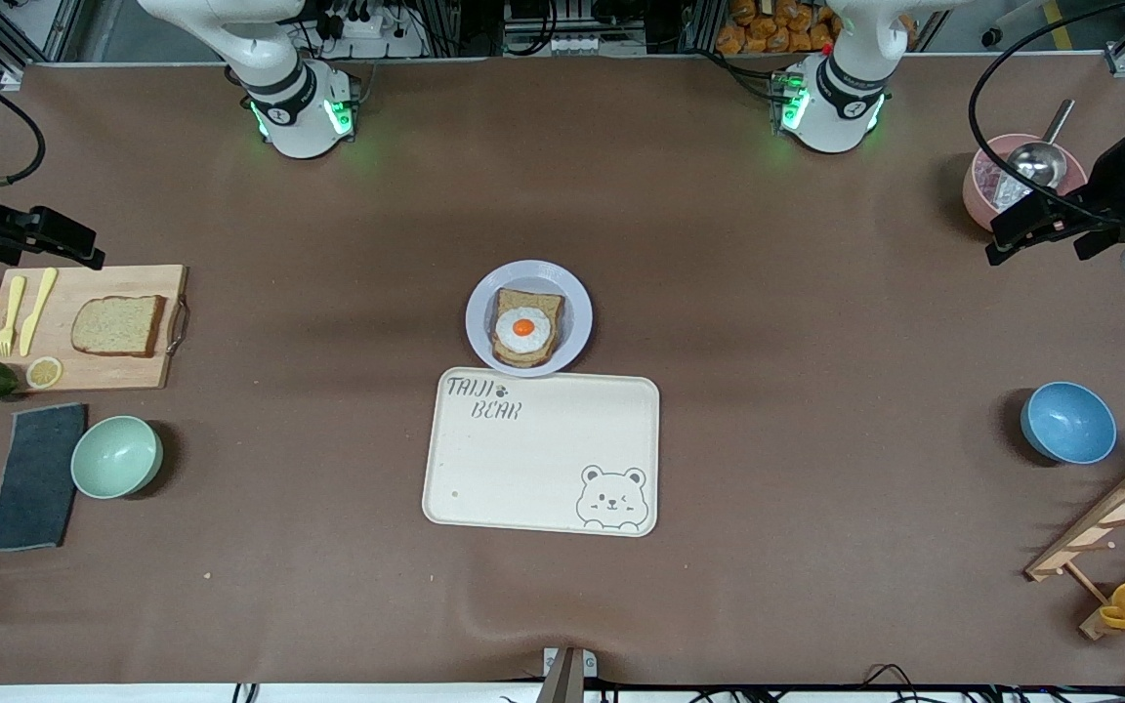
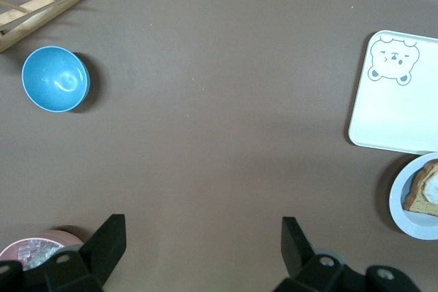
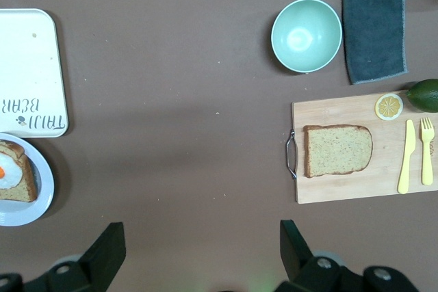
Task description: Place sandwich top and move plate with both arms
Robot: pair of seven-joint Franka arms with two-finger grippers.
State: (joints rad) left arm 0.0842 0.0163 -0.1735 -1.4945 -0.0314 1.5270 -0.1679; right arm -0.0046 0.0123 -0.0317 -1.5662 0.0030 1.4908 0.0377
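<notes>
You're looking at both arms waiting: left gripper and right gripper hanging released over the table's ends. Sandwich top is lying mid cutting board; plate is sitting mid-table, touching the tray's farther edge.

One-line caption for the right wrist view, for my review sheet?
Open right gripper over bare table; sandwich top on cutting board; plate with egg-topped bread beside tray.
</notes>
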